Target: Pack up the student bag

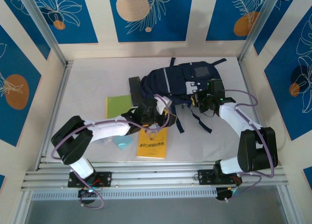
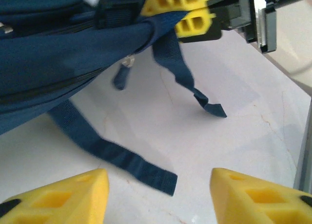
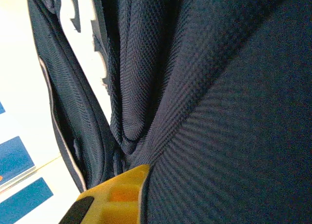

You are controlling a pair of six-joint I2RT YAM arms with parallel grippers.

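White bench [image 1: 97, 78] has the navy student bag [image 1: 183, 83] lying at the back middle, with its straps [image 2: 112, 153] trailing toward the arms. On its front edge, right of the middle, the right claw [image 1: 200, 100] is clenched on the fabric, while the left claw [image 2: 158, 177] hangs released over bare bench. There's a yellow book [image 1: 152, 145] and a green notebook [image 1: 118, 106] front-left.
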